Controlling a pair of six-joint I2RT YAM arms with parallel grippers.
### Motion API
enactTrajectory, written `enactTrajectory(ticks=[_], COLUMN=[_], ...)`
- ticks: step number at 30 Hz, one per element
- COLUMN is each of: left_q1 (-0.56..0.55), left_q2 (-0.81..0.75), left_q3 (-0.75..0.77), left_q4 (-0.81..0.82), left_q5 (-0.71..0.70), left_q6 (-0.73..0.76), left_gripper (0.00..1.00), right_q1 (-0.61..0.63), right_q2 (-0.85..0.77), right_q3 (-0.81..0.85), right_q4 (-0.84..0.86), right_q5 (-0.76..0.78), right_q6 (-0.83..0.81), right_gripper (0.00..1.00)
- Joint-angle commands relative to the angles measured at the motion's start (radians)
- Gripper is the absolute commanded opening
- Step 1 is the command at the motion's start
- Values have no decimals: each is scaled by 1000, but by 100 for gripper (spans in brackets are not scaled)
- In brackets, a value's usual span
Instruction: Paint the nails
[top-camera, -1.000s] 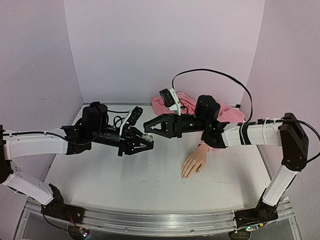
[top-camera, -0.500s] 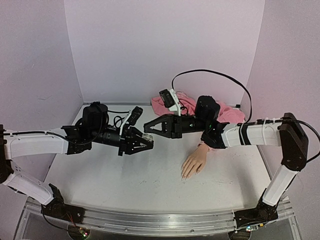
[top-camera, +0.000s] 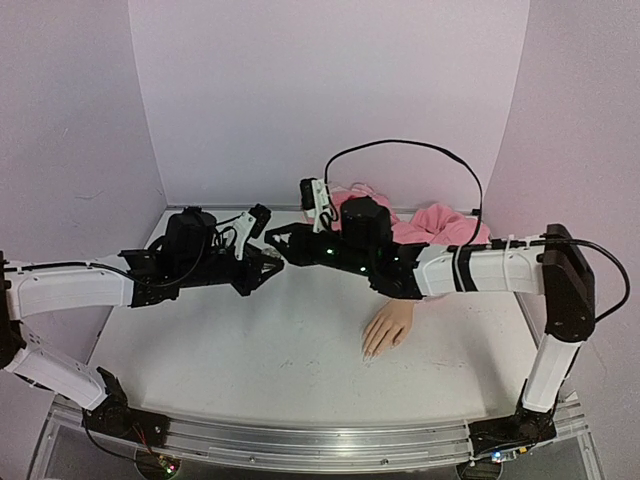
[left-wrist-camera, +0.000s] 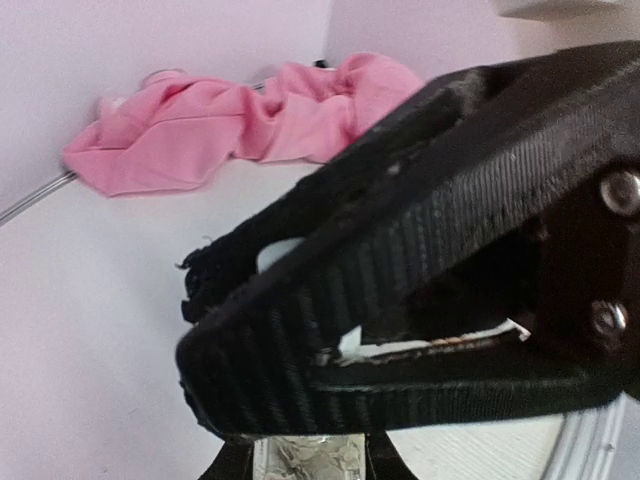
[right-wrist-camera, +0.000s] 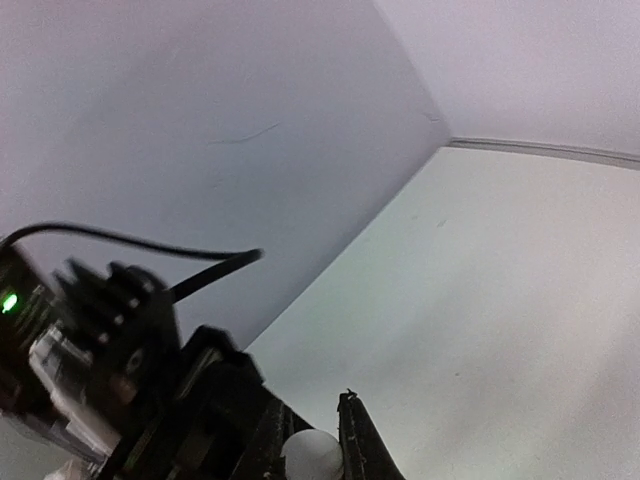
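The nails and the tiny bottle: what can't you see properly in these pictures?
- Top view: nails too small to tell if painted.
- Left wrist view: right gripper fills it; bottle cut off at the bottom edge.
- Right wrist view: only the blurred cap shows, at the bottom edge.
- Top view: bottle hidden where left gripper and right gripper meet.

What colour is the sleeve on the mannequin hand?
Plain pink, with no pattern. The sleeve shows best in the left wrist view.
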Motion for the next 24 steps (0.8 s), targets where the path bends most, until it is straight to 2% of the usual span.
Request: enactTrajectory(ticks=[1, 5, 8, 9, 11, 15, 19, 21, 24], left_q1=[-62, -82, -82, -82, -81, -72, -28, 2, 20], left_q2=[-2, 13, -3, -12, -32, -61, -96, -113, -121], left_q3=[103, 97, 37, 10, -43, -91, -117, -125, -107], left_q4=[262, 261, 258, 252, 229, 165, 143, 146, 154], left_q5=[-289, -309, -329, -349, -379, -410, -312, -173, 94], left_q6=[96, 120, 94, 84, 38, -13, -50, -65, -41], left_gripper=[0, 0, 0, 0, 0, 0, 0, 0, 0], right_q1=[206, 211, 155, 133, 81, 3, -74, -114, -148], right_q2=[128, 90, 37, 18, -24, -95, -134, -134, -122], right_q3=[144, 164, 120, 99, 48, -20, -66, -75, -80], right_q4=[-317, -352, -314, -299, -252, -198, -127, -94, -40], right_q5=[394, 463, 377, 334, 234, 61, -225, -388, -539], right_q6=[125, 80, 38, 31, 0, -72, -157, -169, -156], right_gripper=[0, 0, 0, 6, 26, 58, 90, 98, 98])
